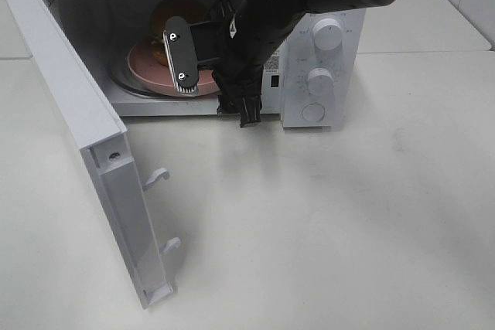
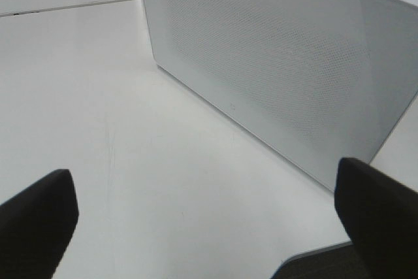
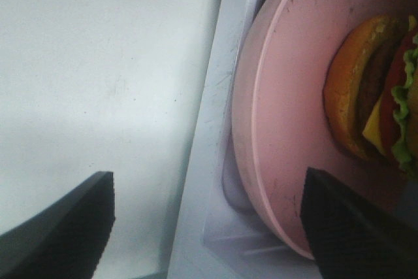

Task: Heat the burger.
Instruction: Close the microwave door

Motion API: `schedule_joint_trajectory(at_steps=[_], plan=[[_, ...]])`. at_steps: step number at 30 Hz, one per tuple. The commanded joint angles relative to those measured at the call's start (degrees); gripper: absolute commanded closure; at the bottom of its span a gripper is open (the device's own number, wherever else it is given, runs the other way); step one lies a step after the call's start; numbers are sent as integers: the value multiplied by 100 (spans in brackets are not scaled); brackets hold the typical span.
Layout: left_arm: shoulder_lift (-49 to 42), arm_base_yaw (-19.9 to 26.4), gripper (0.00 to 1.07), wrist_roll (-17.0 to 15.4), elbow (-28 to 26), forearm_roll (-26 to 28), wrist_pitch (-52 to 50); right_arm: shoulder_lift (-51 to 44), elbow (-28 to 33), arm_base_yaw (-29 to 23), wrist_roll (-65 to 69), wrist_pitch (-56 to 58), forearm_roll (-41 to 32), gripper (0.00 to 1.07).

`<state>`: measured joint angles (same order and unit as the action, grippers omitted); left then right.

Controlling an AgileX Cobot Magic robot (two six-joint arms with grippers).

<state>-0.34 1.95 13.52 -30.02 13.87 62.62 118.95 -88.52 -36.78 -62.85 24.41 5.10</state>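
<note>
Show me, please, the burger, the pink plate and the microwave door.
burger (image 3: 346, 89): right wrist view, on its bun.
pink plate (image 3: 287, 129): right wrist view, bare face.
microwave door (image 2: 274, 63): left wrist view, meshed window.

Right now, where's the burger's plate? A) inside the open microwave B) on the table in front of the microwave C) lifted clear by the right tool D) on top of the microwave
A: the pink plate with the burger sits in the microwave cavity, door swung open.
</note>
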Motion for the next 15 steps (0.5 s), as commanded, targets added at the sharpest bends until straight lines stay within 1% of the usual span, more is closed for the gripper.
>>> schedule_joint_trajectory(at_steps=[1, 3, 6, 7, 8, 10, 11, 12, 14, 15], plan=[[-97, -17, 7, -46, 11, 11, -46, -252, 201, 0, 223, -86, 97, 31], [-97, -17, 7, -46, 11, 11, -46, -544, 567, 0, 630, -109, 367, 32], [-97, -17, 7, -46, 11, 11, -46, -613, 653, 0, 722, -109, 424, 32], [-97, -17, 7, -46, 11, 11, -46, -773, 865, 0, 882, -109, 498, 32], [-97, -17, 7, -46, 11, 11, -46, -951, 1077, 6, 974, -120, 493, 32], [-97, -17, 7, -46, 11, 11, -46, -1020, 1163, 6, 1020, -120, 493, 32], [-97, -17, 7, -46, 11, 11, -46, -1203, 1381, 6, 1146, -120, 493, 32], [-97, -17, 7, -46, 11, 11, -46, -1203, 1381, 6, 1146, -120, 493, 32], [-97, -17, 7, -46, 11, 11, -46, -1467, 1656, 6, 1283, -115, 493, 32], [-97, -17, 7, -46, 11, 11, -46, -1467, 1656, 6, 1283, -115, 493, 32]])
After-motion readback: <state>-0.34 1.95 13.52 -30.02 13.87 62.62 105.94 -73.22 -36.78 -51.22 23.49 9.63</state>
